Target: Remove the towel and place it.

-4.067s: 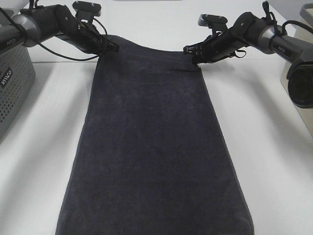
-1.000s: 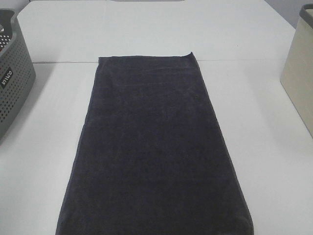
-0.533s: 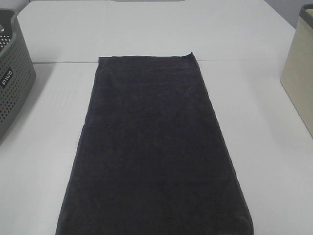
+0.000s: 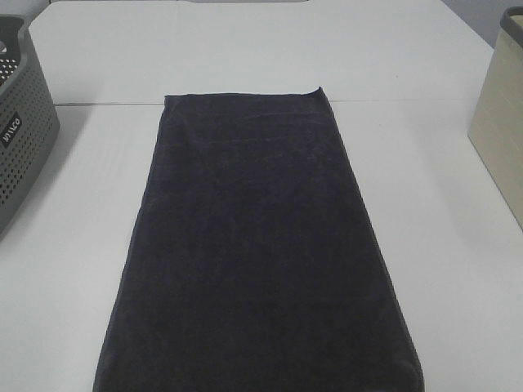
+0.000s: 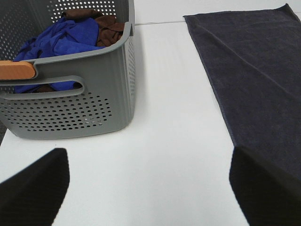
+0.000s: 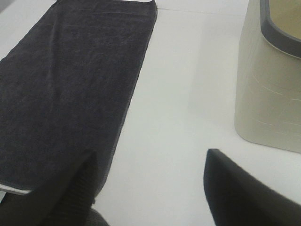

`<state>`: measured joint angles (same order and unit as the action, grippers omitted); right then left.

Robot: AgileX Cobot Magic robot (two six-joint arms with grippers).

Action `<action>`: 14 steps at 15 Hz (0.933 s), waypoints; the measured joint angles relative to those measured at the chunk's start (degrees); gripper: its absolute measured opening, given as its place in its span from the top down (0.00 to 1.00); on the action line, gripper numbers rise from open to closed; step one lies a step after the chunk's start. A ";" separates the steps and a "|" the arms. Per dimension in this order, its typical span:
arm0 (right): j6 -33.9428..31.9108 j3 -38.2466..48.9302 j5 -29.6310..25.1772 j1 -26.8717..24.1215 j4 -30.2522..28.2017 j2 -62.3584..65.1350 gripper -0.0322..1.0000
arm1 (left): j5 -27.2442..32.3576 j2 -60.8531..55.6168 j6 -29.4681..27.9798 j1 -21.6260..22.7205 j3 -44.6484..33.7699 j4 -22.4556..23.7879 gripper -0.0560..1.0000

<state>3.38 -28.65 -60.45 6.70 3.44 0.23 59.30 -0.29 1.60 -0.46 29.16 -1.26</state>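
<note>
The dark charcoal rectangular terry towel (image 4: 257, 245) lies flat, spread lengthwise along the middle of the white tabletop (image 4: 441, 245). Left claw (image 5: 150, 188) and right claw (image 6: 150, 188) both stand released, empty, clear of the towel.

The towel (image 4: 257, 245) is showing plain dark charcoal against the white desk (image 4: 441, 269). The basket (image 5: 80, 94) is showing grey with a dotted hole pattern, holding blue cloth (image 5: 61, 40) and brown cloth (image 5: 109, 28). The bin (image 6: 273, 94) is looking beige.
</note>
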 joint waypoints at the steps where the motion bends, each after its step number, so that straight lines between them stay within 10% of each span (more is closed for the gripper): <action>1: 0.06 0.00 0.00 0.00 -0.11 0.00 0.35 | 0.00 0.00 0.00 0.00 0.00 -0.06 0.13; 14: 1.38 0.00 0.00 -5.96 -6.36 0.00 0.35 | 0.06 0.00 0.00 0.00 0.00 -0.17 0.13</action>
<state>4.76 -28.65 -60.45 0.74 -2.92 0.23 59.36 -0.29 1.60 -0.46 29.16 -1.43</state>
